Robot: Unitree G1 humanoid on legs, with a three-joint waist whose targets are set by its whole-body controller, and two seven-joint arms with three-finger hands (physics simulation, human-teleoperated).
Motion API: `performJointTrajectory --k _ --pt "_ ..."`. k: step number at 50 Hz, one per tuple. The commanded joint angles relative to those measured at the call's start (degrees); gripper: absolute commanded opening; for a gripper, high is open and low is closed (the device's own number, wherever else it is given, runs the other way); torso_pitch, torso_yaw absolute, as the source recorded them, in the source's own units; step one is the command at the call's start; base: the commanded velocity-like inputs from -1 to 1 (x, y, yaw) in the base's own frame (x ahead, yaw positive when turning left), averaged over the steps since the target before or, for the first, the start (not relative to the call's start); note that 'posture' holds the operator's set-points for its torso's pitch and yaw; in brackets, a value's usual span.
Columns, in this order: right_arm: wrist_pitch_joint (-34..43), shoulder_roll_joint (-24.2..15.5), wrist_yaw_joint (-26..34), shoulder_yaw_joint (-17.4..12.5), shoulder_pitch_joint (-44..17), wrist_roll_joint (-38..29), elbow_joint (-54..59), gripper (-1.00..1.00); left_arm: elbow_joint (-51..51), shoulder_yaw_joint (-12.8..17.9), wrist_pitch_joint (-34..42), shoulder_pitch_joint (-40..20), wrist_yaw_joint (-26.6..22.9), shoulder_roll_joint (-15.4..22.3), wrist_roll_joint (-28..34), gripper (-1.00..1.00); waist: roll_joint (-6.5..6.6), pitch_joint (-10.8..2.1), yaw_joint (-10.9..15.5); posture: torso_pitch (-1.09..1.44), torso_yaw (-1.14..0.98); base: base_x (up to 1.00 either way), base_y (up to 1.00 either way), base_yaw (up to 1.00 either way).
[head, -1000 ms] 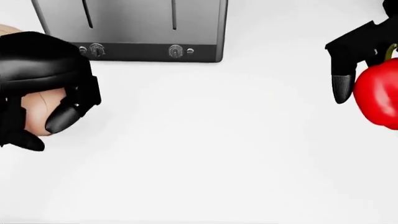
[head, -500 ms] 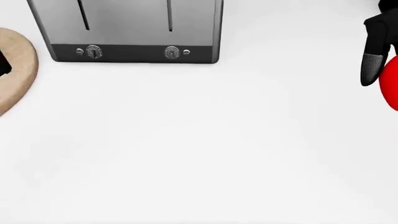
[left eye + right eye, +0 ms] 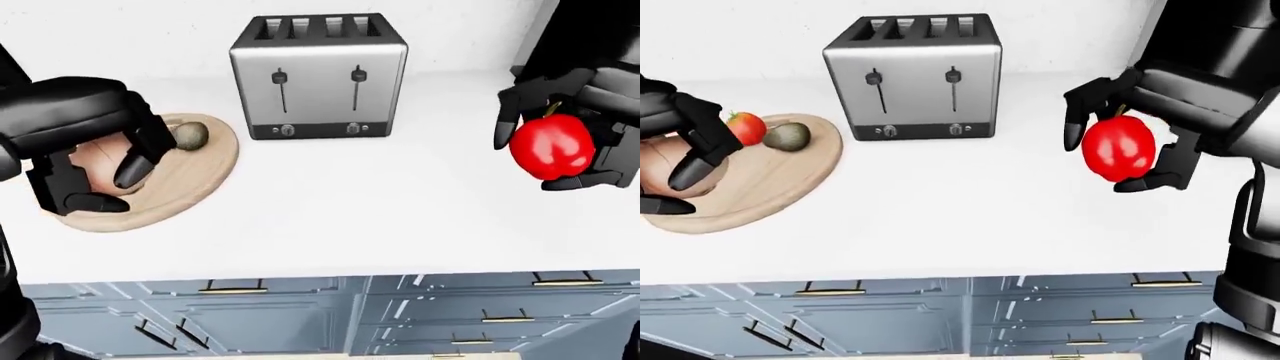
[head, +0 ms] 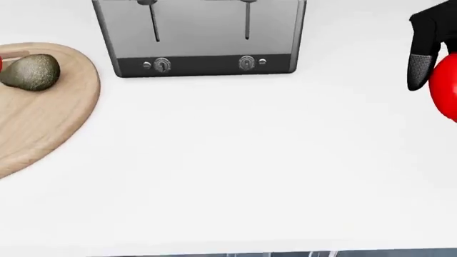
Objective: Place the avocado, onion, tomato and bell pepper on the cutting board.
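Right-eye view shows the bell pepper [image 3: 1118,148] at right of centre, red and glossy, held above the white counter [image 3: 970,202] by the right hand [image 3: 1120,142]. Its long axis runs nearly upright, leaning a little; the stem end is at the top, tucked under the palm, and the blunt end points down toward the lower right of the frame. Black fingers wrap it from both sides: one fingertip hangs down its left flank, another curls under its lower right, so the hand is closed round the pepper. The right forearm comes in from the right edge, bent at the wrist.

At the left edge, the round wooden cutting board [image 3: 790,184] lies flat on the counter. On it, toward its upper part, the avocado [image 3: 787,136] lies on its side, long axis roughly left to right, with the tomato [image 3: 745,127] touching or just beside it on the left. The onion [image 3: 662,166], pale pinkish brown, is seen at the board's left side under the left hand [image 3: 95,157]. In the left-eye view that hand arches over the onion, fingers curled down around it; whether they actually press the onion or hold it up I cannot tell. The left forearm enters from the left edge, roughly level.

A four-slot steel toaster [image 3: 318,75] stands at top centre, between board and pepper, and grey-blue drawers [image 3: 330,319] run along the bottom.
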Motion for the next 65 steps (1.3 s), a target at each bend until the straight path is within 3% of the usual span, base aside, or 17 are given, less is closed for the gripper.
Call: performJointTrajectory --k 1,9,10,13,18,20,22,23,24,34,39,40,42,50,53,62,65 --pt "0.3 -1.66 -1.48 -2.52 -2.14 0.79 -1.3 -1.0 -1.48 1.33 -0.28 -1.73 1.32 1.02 -0.44 -1.0 -0.42 -1.42 -0.29 0.0 0.0 0.0 0.27 0.0" --pt "-0.28 -1.77 -1.11 -2.62 -2.02 0.84 -0.82 -1.0 -0.66 1.0 0.0 -3.06 1.55 1.7 -0.8 -1.0 -6.17 -1.53 -0.15 0.0 0.0 0.0 0.26 0.0" --pt "-0.11 -1.91 -0.85 -2.7 -1.76 0.84 -0.92 -1.0 -0.67 1.0 0.0 -3.07 1.53 1.78 -0.84 -1.0 -4.75 -1.0 -0.49 0.0 0.0 0.0 0.23 0.0" --pt "-0.53 -1.96 -0.63 -2.7 -1.63 0.68 -0.6 -1.0 0.16 0.5 -0.73 -3.13 1.92 1.62 -0.41 -1.0 -5.28 -1.67 -0.16 0.0 0.0 0.0 0.24 0.0" --pt "-0.58 -2.15 -0.29 -2.75 -1.65 0.69 -0.41 -1.0 0.18 0.28 -0.31 -4.19 1.42 1.72 -0.41 -1.0 -2.73 -0.9 0.19 0.0 0.0 0.0 0.24 0.0" --pt "-0.59 -2.15 -0.18 -2.85 -1.43 0.74 -0.66 -1.0 0.3 0.29 -0.26 -4.6 1.37 1.92 -0.49 -1.0 -0.67 -1.14 -0.06 0.0 0.0 0.0 0.23 0.0" --pt "-0.49 -2.17 -0.11 -2.77 -1.57 0.73 -0.74 -1.0 0.06 0.36 -0.21 -4.31 1.33 1.82 -0.51 -1.0 3.81 -2.39 -0.1 0.0 0.0 0.0 0.23 0.0" --pt "-0.36 -2.15 -0.14 -2.8 -1.65 0.79 -0.82 -1.0 0.12 0.38 -0.37 -4.19 1.4 1.83 -0.46 -1.0 1.1 -1.66 0.04 0.0 0.0 0.0 0.23 0.0" --pt "-0.47 -2.11 -0.11 -2.86 -1.47 0.8 -0.84 -1.0 0.05 0.43 -0.24 -4.19 1.38 1.8 -0.51 -1.0 1.79 -1.45 0.08 0.0 0.0 0.0 0.19 0.0" --pt "-0.93 -2.23 0.04 -2.62 -1.73 0.42 -0.29 -1.0 0.24 0.58 -0.53 -3.97 1.42 1.99 -0.73 -1.0 -2.1 -1.11 -0.02 0.0 0.0 0.0 0.11 0.0" --pt "-0.99 -2.38 0.41 -2.48 -2.21 0.39 -0.14 -1.0 0.2 0.66 -0.32 -4.35 1.26 2.32 -1.07 -1.0 -6.88 -1.69 0.38 0.0 0.0 0.07 0.04 0.0" --pt "-1.08 -2.39 0.36 -2.4 -2.47 0.37 -0.07 -1.0 0.12 0.67 -0.3 -4.29 1.24 2.37 -1.12 -1.0 -4.71 -0.75 -0.09 0.0 0.0 0.09 0.02 0.0" --pt "-1.04 -2.48 0.55 -2.43 -2.5 0.44 -0.1 -1.0 0.54 0.52 -0.39 -4.75 1.25 2.66 -1.19 -1.0 -5.16 -0.81 0.33 0.0 0.0 0.09 0.02 0.0" --pt "-1.19 -2.67 0.85 -2.72 -2.11 0.6 -0.24 -1.0 0.38 0.38 -0.17 -4.88 1.17 2.73 -1.16 -1.0 -1.55 -0.73 0.4 0.0 0.0 0.1 0.08 0.0" --pt "-1.39 -2.77 0.89 -2.74 -2.12 0.66 -0.04 -1.0 0.42 0.2 -0.08 -5.16 1.14 2.71 -1.09 -1.0 2.5 -1.54 -0.17 0.0 0.0 0.14 0.15 0.0" --pt "-1.44 -2.89 0.86 -2.46 -2.7 0.67 0.33 -1.0 0.22 0.41 0.0 -4.99 1.08 2.7 -1.16 -1.0 -1.7 -0.46 0.18 0.0 0.0 0.14 0.15 0.0" --pt "-1.47 -2.98 0.96 -2.49 -2.62 0.59 0.39 -1.0 0.34 0.18 0.06 -5.34 1.13 2.71 -1.11 -1.0 -4.52 -0.67 0.53 0.0 0.0 0.15 0.16 0.0"
